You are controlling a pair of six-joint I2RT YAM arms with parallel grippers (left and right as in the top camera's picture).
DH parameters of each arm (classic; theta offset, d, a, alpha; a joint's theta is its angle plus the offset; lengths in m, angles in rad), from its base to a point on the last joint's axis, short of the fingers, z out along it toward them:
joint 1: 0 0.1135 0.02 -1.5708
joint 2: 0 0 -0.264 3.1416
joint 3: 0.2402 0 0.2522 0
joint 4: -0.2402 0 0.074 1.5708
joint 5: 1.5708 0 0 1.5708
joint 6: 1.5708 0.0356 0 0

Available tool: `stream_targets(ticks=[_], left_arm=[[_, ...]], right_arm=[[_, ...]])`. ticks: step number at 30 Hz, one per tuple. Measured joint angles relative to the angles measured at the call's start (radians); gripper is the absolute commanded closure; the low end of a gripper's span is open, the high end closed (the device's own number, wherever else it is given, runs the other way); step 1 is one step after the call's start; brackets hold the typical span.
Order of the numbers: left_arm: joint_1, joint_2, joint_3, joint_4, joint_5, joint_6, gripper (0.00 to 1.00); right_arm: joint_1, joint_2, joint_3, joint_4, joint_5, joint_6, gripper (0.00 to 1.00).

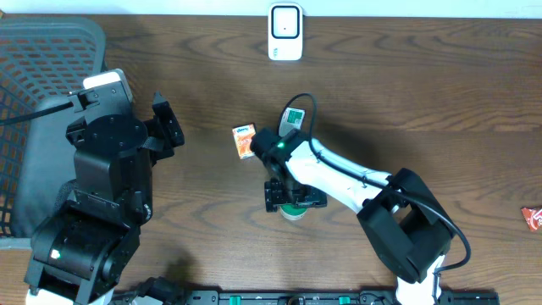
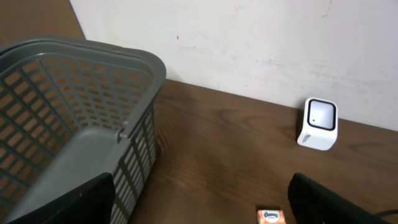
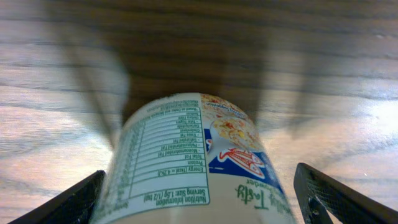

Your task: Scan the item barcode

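Scanner stood white at the far side of the table. The printed tub sat well apart from the scanner, on my near side of it, under the right gripper. That pincer was released: its fingers stood spread to either side of the tub. The right one was clearly off the tub, but I could not tell whether the left one touched. The tub's nutrition panel faced the wrist camera. A small orange box lay between the scanner and the tub, a little to the left. The grey basket filled the table far left of the scanner. The left gripper hung beside it, released, with nothing between its fingers. A red packet lay far right of the scanner.
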Motion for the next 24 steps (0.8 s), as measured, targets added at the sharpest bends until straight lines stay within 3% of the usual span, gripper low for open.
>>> stream_targets(ticks=[12,15,18,24], left_arm=[[0.000,0.000,0.000,0.000,0.000,0.000,0.11],[0.000,0.000,0.000,0.000,0.000,0.000,0.11],[0.000,0.000,0.000,0.000,0.000,0.000,0.11],[0.000,0.000,0.000,0.000,0.000,0.000,0.11]], right_arm=[[0.043,0.000,-0.001,0.070,0.065,-0.015,0.15],[0.043,0.000,-0.001,0.071,0.067,-0.053,0.27],[0.043,-0.002,-0.002,0.063,0.069,-0.076,0.49],[0.043,-0.003,-0.002,0.055,0.052,-0.093,0.53]])
